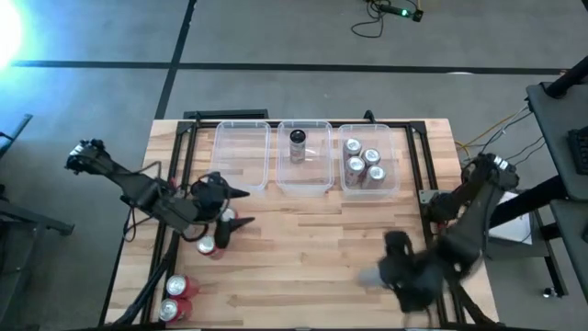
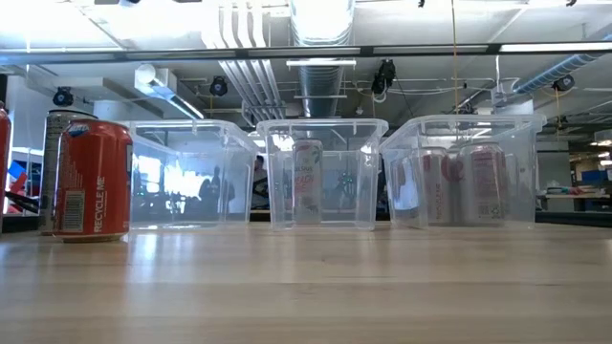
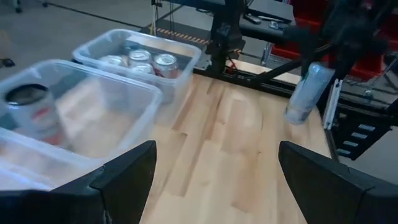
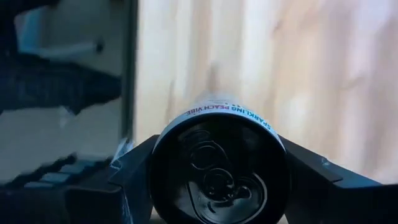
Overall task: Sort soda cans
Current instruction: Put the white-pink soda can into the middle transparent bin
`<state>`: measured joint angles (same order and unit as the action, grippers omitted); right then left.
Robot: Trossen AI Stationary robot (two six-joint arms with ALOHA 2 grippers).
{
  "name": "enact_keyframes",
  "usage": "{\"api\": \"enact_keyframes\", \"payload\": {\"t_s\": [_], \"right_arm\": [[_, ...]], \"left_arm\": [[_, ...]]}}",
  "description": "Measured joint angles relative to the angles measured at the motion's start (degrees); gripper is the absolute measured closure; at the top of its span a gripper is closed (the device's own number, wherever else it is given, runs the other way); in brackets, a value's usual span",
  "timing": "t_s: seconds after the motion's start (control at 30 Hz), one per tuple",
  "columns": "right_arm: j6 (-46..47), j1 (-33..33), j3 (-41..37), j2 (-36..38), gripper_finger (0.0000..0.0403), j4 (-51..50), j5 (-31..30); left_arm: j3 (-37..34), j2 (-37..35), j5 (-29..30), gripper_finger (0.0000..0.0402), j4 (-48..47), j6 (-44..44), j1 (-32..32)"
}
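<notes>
My right gripper (image 4: 219,167) is shut on a silver soda can (image 4: 219,180) with a dark top, over the table's near right part (image 1: 393,265). My left gripper (image 3: 214,180) is open and holds nothing; it is at the table's left (image 1: 231,197), pointing right across the table. Two cans (image 1: 228,219) (image 1: 207,245) stand just near of it, and two red ones (image 1: 178,287) at the near left corner. The middle bin (image 1: 322,175) holds one silver can (image 1: 298,145). The right bin (image 1: 393,179) holds several cans (image 1: 363,164). My right gripper pinches the silver can between its two fingers (image 4: 140,168), one on each side of the wall near the top end (image 4: 186,115). The dark top faces the wrist camera. In the left wrist view the can (image 3: 306,93) hangs tilted below the fingers, lifted clear of the table.
The left clear bin (image 1: 220,147) has nothing in it. Three bins stand in a row along the far edge. A red can (image 2: 93,180) and a silver one (image 2: 55,162) show at the left in the low view. Bare wood (image 1: 312,248) lies between the arms.
</notes>
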<state>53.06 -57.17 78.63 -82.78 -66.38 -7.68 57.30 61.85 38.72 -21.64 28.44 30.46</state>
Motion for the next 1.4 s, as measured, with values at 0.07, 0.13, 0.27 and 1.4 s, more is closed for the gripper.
{"api": "enact_keyframes", "payload": {"t_s": [0.07,0.13,0.27,1.4], "right_arm": [[-6.2,4.3,3.9,0.0,0.0155,-0.8,-2.8],[-12.7,9.2,8.3,0.0,0.0155,-0.9,-5.4],[-25.7,19.7,16.0,0.0,0.0155,-1.4,-7.8],[-67.4,79.1,22.3,-23.6,0.0154,7.3,6.7]], "left_arm": [[0.0,-2.0,0.4,0.0080,-2.4,-0.8,0.0],[0.0,-3.9,0.4,0.0080,-5.1,-0.9,0.0],[0.0,-7.3,0.4,0.0080,-11.3,-0.5,0.0],[-0.1,-24.0,1.9,0.0080,-45.0,20.5,0.0]]}}
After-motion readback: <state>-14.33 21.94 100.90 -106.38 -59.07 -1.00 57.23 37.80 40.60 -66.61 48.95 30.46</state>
